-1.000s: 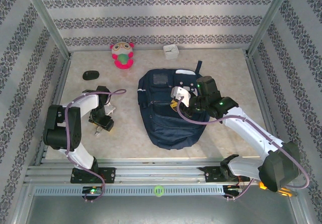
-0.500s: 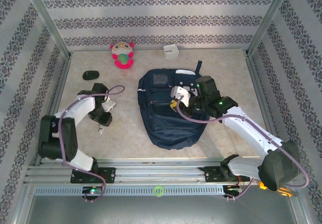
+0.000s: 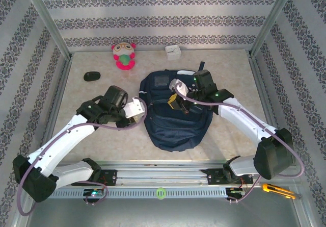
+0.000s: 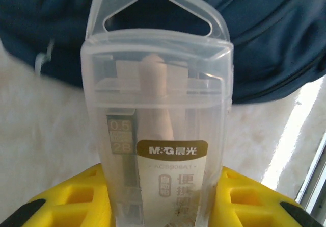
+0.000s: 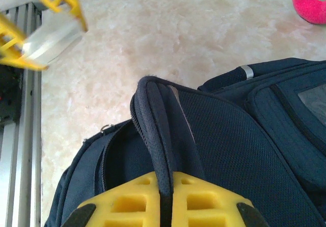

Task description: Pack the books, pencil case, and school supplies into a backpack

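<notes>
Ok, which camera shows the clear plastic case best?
The left wrist view: the clear plastic case sits close up in the left hand, label readable. In the top view it is a small pale shape beside the backpack; in the right wrist view, a blurred sliver in the corner.

free: table (image 3: 232, 69) far-right of backpack (image 3: 173, 127) | blocked: backpack top (right arm (image 3: 240, 116) across)

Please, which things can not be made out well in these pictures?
- Inside of the backpack: too dark in the right wrist view; from above, the right arm covers the opening.
- Bottom of the clear case: cut off by the lower edge, left wrist view.
- Small print on its label: blurred there.
</notes>
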